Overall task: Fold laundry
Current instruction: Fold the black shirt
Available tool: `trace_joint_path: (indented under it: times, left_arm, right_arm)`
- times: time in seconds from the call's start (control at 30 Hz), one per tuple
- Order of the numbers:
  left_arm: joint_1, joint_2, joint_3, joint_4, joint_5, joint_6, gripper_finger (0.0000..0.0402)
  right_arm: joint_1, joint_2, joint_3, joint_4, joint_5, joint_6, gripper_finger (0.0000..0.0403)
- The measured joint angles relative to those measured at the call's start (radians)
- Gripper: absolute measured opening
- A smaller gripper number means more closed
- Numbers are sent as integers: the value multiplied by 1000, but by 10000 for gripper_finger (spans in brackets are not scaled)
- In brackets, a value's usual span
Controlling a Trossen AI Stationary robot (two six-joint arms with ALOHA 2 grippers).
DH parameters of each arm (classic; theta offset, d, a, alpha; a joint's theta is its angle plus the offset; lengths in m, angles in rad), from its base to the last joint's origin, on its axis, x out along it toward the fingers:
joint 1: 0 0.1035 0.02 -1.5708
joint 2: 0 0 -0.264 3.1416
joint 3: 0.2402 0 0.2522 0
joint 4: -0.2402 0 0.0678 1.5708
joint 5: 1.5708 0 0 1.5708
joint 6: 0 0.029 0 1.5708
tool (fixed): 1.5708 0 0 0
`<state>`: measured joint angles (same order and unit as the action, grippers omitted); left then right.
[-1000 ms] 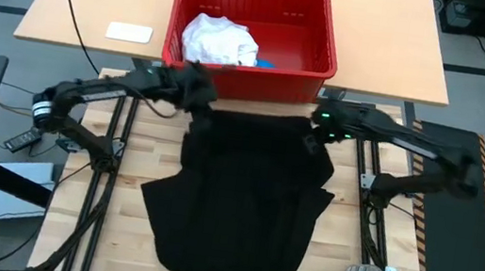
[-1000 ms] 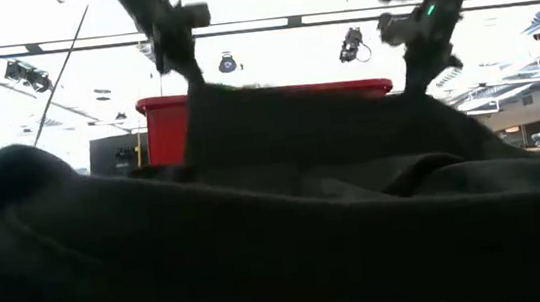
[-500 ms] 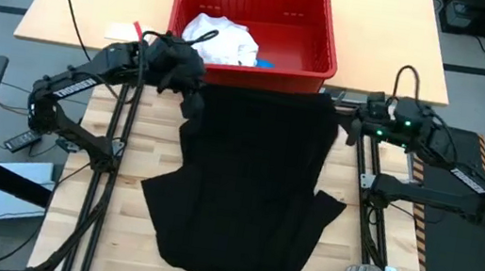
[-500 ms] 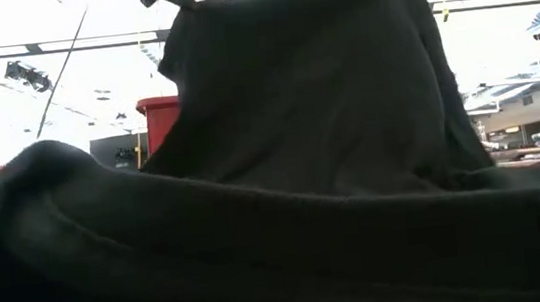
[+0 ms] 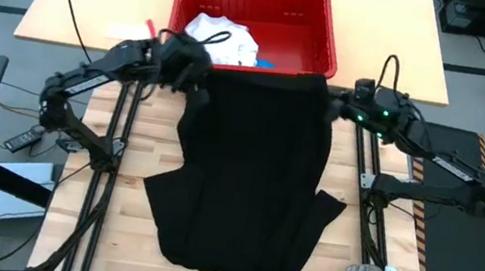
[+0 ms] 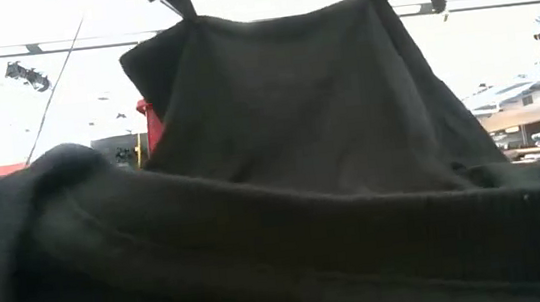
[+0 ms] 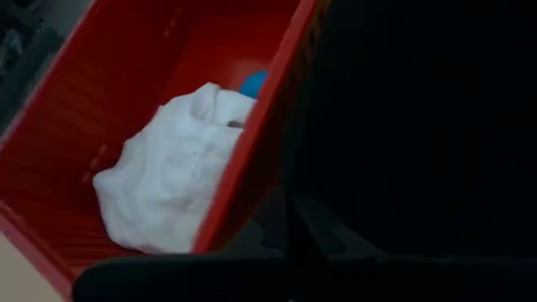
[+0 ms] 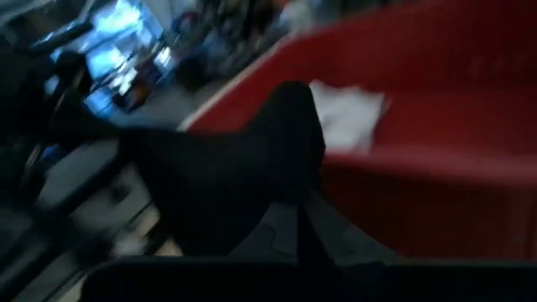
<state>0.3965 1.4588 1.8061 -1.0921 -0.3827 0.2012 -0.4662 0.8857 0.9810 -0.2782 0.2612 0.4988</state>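
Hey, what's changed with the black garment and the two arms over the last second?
Both grippers, left and right, have lifted the top edge of the black garment off the table; it now hangs as a sheet in front of the red basket. Its lower part stays on the table. The white T-shirt and blue piece stay in the basket.

Wood table w/ black garment

Basket front behind black garment, seemingly
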Motion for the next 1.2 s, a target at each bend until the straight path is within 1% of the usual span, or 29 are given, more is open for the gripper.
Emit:
trace_joint_path:
  times: [0.07, 0.13, 0.2, 0.27, 0.33, 0.37, 0.4, 0.43, 0.5, 0.57, 0.63, 0.7, 0.77, 0.87, 0.97, 1.03, 1.07, 1.13, 1.2]
  left_arm:
    - [23, 11, 59, 2, -28, 63, 0]
    - [30, 15, 152, -3, -72, 132, 0]
    - [25, 15, 267, 7, -81, 200, 0]
    - [0, 15, 389, 43, -79, 262, 0]
    - [-38, 15, 511, 71, -57, 278, 0]
    - [-60, 13, 553, 93, -37, 278, 0]
    - [-90, -5, 546, 155, -28, 278, 0]
    - [-128, -46, 511, 223, -22, 278, 0]
    - [-186, -75, 490, 230, -18, 278, 0]
    - [-246, -90, 490, 229, -18, 262, 0]
    - [-306, -90, 490, 195, -23, 208, 0]
    - [-356, -90, 491, 126, -25, 138, 0]
    - [-401, -81, 492, 19, -23, 25, 0]
    - [-463, -57, 493, -187, -20, -196, 0]
    - [-529, -3, 492, -389, 37, -431, 0]
    - [-584, 45, 490, -488, 85, -559, 0]
    - [-612, 70, 476, -476, 112, -598, 0]
    - [-669, 88, 417, -437, 204, -624, 0]
    - [-721, 116, 360, -392, 280, -667, 0]
  right_arm:
    - [-7, 17, 29, 93, 49, -65, 3]
    - [-10, 24, 94, 194, 53, -146, 3]
    - [-5, 25, 184, 256, 30, -238, 3]
    - [11, 33, 285, 236, 5, -306, 3]
    - [34, 48, 384, 155, -15, -323, 3]
    - [49, 56, 428, 103, -23, -323, 3]
    - [65, 63, 469, 50, -25, -316, 3]
    - [85, 68, 505, 2, -24, -312, 3]
    - [126, 75, 564, -80, -2, -317, 3]
    - [167, 79, 611, -151, 50, -318, 3]
    - [204, 82, 644, -236, 80, -297, 2]
    - [239, 83, 666, -341, 76, -234, 2]
    - [279, 85, 668, -459, 37, -140, 2]
    - [350, 102, 664, -687, -40, 35, 2]
    - [454, 124, 621, -895, -115, 223, 2]
    - [539, 129, 564, -966, -182, 330, 2]
    - [584, 130, 528, -979, -213, 376, 2]
    - [675, 129, 457, -969, -267, 462, 2]
    - [764, 135, 394, -919, -306, 527, 2]
